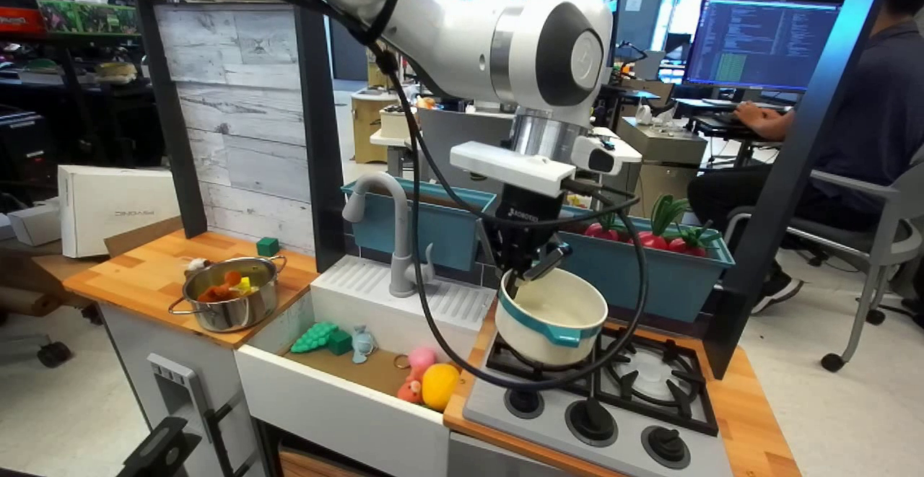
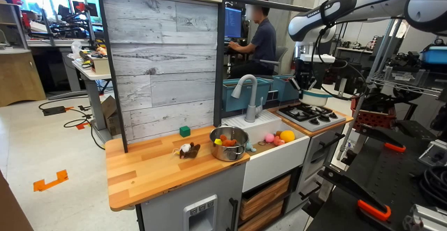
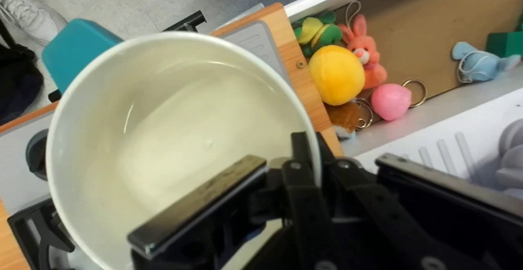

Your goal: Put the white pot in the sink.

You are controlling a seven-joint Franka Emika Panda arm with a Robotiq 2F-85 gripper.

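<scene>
The white pot (image 1: 538, 329), cream with a teal band and handle, hangs tilted a little above the black stovetop grate in an exterior view. It also shows raised over the stove in an exterior view (image 2: 314, 100). My gripper (image 1: 515, 286) is shut on the pot's rim on the sink side. In the wrist view the fingers (image 3: 311, 149) pinch the rim from inside and outside, and the pot's empty interior (image 3: 192, 114) fills the left. The sink (image 1: 346, 399) is left of the pot, with its white front panel also in an exterior view (image 2: 274, 166).
The grey faucet (image 1: 393, 239) stands behind the sink. Several toys, including a yellow ball (image 1: 439, 387) and green grapes (image 1: 315, 338), lie in the basin. A metal bowl (image 1: 238, 307) of toys stands on the counter beyond. Teal planters (image 1: 642, 275) line the back. A black cable loops before the pot.
</scene>
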